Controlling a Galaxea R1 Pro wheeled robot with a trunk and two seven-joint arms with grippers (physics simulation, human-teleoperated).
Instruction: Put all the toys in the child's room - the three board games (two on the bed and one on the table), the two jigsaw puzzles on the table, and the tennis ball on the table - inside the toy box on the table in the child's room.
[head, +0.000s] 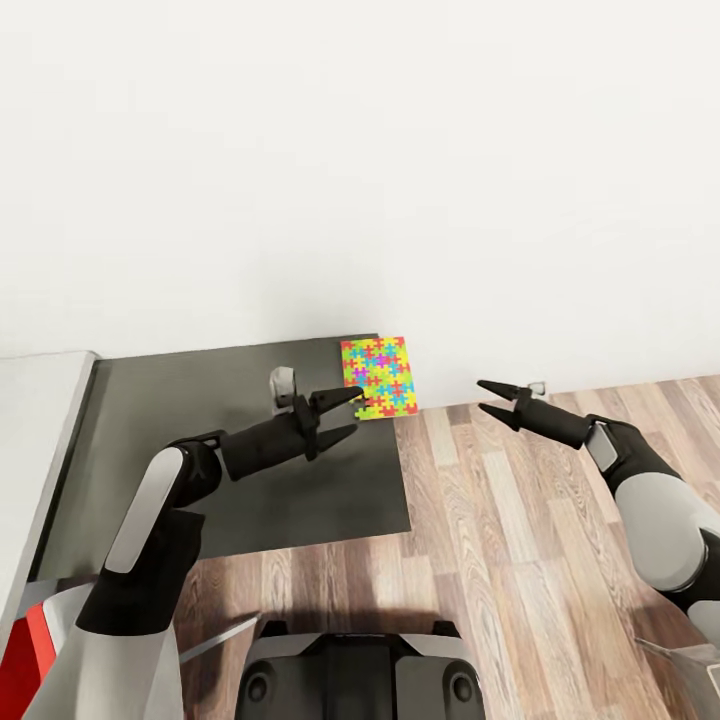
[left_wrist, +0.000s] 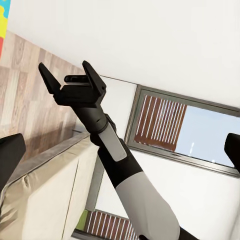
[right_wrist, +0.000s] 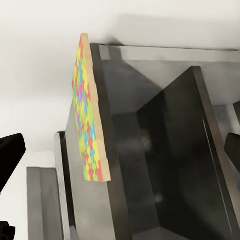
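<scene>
The jigsaw puzzle (head: 380, 377) was a thin flat square panel, all bright yellow, pink, blue and green interlocking shapes, sitting at the far right corner of a smooth dark grey surface (head: 200, 450) right up against the plain white wall (head: 360, 150), with wood-plank floor (head: 520, 560) alongside. Your left gripper (head: 350, 414) had its black pointed fingers spread wide with nothing between them, tips just beside the puzzle's near edge. Your right gripper (head: 489, 398) was also wide open and empty, out over the planks, a bit apart from the puzzle.
</scene>
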